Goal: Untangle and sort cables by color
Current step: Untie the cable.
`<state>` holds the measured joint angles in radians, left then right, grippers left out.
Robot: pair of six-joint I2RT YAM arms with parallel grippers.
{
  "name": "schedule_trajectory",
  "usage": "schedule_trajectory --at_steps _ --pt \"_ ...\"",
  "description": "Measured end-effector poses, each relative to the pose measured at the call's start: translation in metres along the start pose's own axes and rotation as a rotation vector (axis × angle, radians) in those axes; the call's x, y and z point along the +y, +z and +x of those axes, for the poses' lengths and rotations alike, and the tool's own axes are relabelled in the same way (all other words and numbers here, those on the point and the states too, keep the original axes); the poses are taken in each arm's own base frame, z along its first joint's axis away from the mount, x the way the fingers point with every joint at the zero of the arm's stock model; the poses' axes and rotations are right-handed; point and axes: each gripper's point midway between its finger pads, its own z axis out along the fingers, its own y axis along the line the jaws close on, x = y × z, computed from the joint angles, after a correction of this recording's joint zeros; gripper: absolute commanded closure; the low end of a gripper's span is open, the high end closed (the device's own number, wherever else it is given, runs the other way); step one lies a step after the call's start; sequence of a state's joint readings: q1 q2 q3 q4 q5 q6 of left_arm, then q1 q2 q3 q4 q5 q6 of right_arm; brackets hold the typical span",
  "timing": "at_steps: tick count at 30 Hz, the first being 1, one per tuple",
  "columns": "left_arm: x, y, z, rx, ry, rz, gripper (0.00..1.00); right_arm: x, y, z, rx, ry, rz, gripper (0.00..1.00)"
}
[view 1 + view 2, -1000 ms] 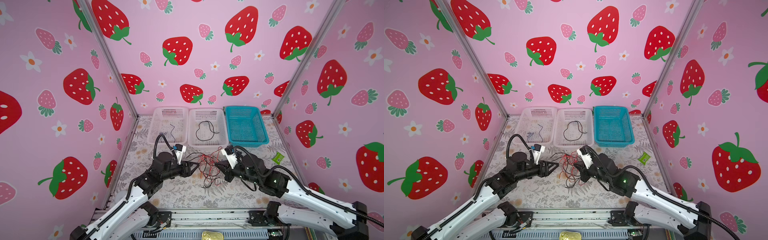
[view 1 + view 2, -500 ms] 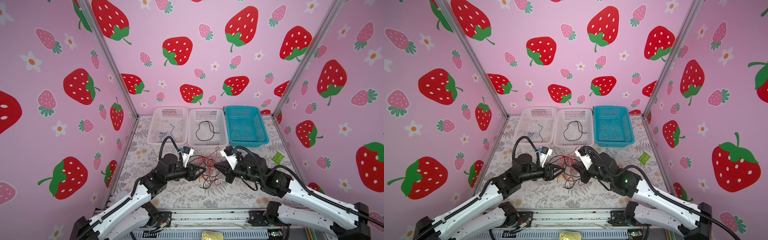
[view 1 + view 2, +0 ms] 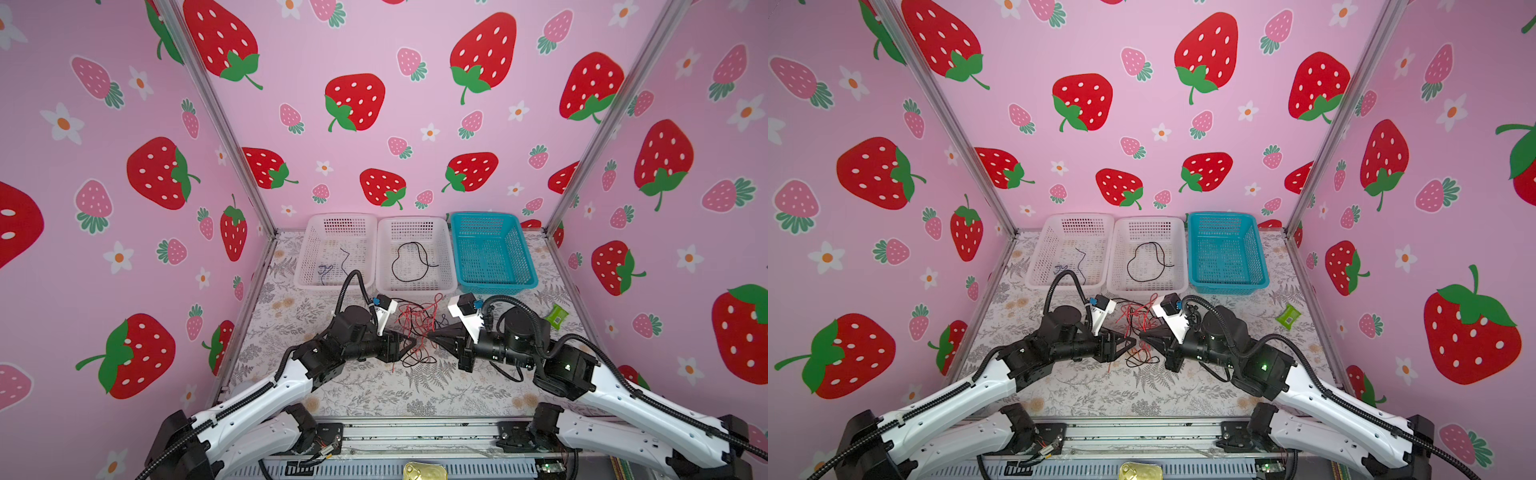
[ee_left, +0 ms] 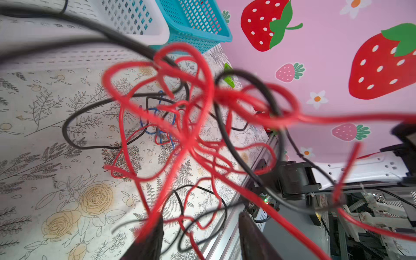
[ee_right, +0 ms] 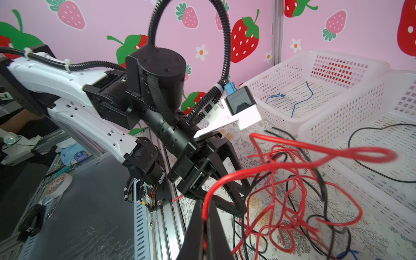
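The left arm (image 3: pixel 266 395) had pushed forward since a second earlier. That carried the left gripper (image 3: pixel 411 341) into the tangle of red, black and blue cables (image 3: pixel 417 320), which lay on the table (image 3: pixel 374 390) just in front of the middle white basket (image 3: pixel 452 266). Its jaws stood apart around loose strands and pinched nothing. The right gripper (image 5: pixel 203 225) stayed clenched on a red cable (image 5: pixel 236 175), keeping part of the knot raised. This looked like the setup for a two-handed pull to free that strand.
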<state>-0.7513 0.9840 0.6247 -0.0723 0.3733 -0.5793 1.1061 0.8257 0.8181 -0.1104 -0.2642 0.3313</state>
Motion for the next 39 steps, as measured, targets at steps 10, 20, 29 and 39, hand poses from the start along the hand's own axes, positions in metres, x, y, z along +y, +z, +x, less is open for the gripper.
schedule_trajectory --at_steps 10,20,29,39 --pt "0.012 0.005 0.001 -0.003 0.013 -0.061 0.70 0.011 -0.013 -0.011 -0.044 -0.009 -0.041 1.00" --pt "0.014 -0.003 -0.004 -0.036 0.038 -0.093 1.00 -0.033 -0.037 -0.010 -0.073 0.030 0.241 1.00" --pt "0.006 -0.031 -0.010 -0.100 0.051 -0.097 1.00 -0.093 -0.073 0.006 -0.082 0.133 0.615 1.00" --pt "-0.021 -0.078 -0.018 -0.182 0.084 -0.031 1.00 -0.165 -0.089 0.077 0.040 0.310 0.847 1.00"
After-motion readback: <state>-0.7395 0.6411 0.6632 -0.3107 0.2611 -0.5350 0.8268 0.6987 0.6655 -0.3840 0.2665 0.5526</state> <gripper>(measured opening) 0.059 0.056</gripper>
